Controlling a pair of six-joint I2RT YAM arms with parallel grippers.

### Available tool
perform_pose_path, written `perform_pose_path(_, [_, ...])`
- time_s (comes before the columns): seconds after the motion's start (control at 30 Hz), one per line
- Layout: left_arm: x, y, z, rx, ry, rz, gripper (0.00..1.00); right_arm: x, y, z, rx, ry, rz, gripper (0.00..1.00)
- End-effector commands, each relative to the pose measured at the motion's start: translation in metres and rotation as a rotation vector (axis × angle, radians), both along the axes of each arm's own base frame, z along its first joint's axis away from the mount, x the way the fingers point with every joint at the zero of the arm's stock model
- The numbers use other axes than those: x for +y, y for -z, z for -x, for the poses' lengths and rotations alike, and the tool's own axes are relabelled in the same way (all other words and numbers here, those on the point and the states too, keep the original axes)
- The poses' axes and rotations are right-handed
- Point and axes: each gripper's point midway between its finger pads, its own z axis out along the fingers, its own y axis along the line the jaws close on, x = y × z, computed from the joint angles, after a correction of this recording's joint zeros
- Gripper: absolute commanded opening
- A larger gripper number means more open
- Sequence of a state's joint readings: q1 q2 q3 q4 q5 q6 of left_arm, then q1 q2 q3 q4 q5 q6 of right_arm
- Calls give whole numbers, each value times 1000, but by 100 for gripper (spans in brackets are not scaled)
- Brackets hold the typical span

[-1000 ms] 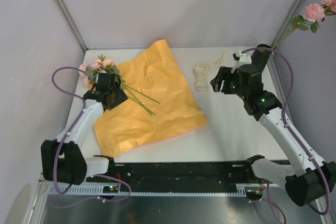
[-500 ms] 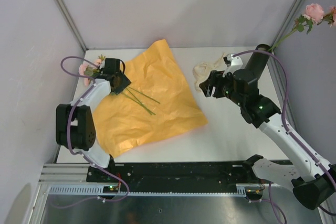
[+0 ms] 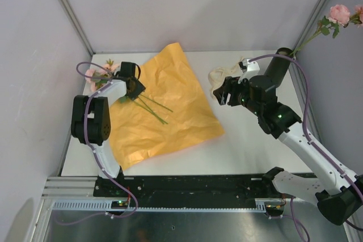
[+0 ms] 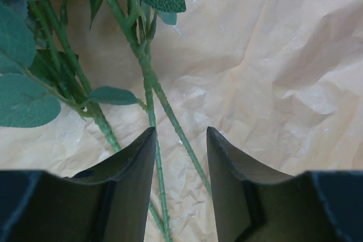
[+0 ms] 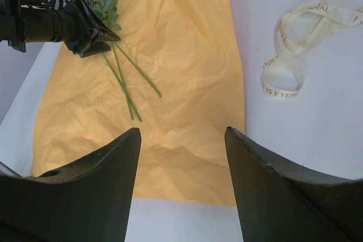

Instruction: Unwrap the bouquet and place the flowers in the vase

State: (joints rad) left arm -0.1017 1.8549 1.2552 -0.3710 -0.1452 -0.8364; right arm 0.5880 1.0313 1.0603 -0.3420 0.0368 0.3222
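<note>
Where two robot arms are bolted at its near edge, a white table [image 3: 255, 140] fills the overhead view. A large sheet of crumpled orange-yellow paper [image 3: 170, 106] lies open and flat across the table's left and middle.

The left arm folds back on itself and reaches to the far-left corner. There the left gripper [image 4: 180, 134] sits low over the paper, its two dark fingers parted. Two thin green stems [image 4: 148, 83] run through the gap, and the fingers are not pressed against them. The right arm stretches over the right half of the table. The right gripper [image 5: 182, 134] hangs above the paper's right edge, spread wide with nothing in it.

The vase [image 3: 278, 66], a plain black cylinder, stands upright at the far-right corner, just behind the right arm. A long stem with at least two pink blooms leans out of it toward the right wall.

The remaining flowers [image 3: 105, 71] lie unwrapped at the far left. Their pink blooms are beside the paper's left edge, and their stems trail onto the sheet.

A cream ribbon [image 5: 295, 43] lies loose in loops on the bare table. It is just right of the paper and near the right gripper.
</note>
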Motion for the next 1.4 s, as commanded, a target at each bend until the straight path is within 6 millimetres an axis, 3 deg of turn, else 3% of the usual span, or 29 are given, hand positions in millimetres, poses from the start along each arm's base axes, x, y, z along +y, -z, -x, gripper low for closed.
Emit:
perform_pose_path(0.0, [-1,-9,-21,-57,-32,29,46,5,-9,-7,-40,4,-17,66])
perform_pose_path(0.27, [-4,6,-26,-37,-24,39,42,6,-11,-10,-58,4,-16,66])
perform_pose_path(0.47, [-5,4,-24,-42,-11,46,24,7,-11,-10,-56,1,-19,66])
perform_pose_path(0.6, [-4,-14,-21,-78,-4,44,5,10,-16,-8,-63,-11,-40,66])
perform_pose_path(0.67, [-2,-26,-18,-103,-4,36,1,12,-19,-7,-67,-20,-53,65])
perform_pose_path(0.97, [4,-78,3,-213,-7,22,1,24,-22,-2,-53,-58,-99,65])
perform_pose_path(1.17, [-6,-97,19,-254,62,48,0,31,-20,2,-34,-81,-118,65])
perform_pose_path(1.37, [-23,-137,47,-358,259,7,0,51,-29,6,-1,-146,-223,66])
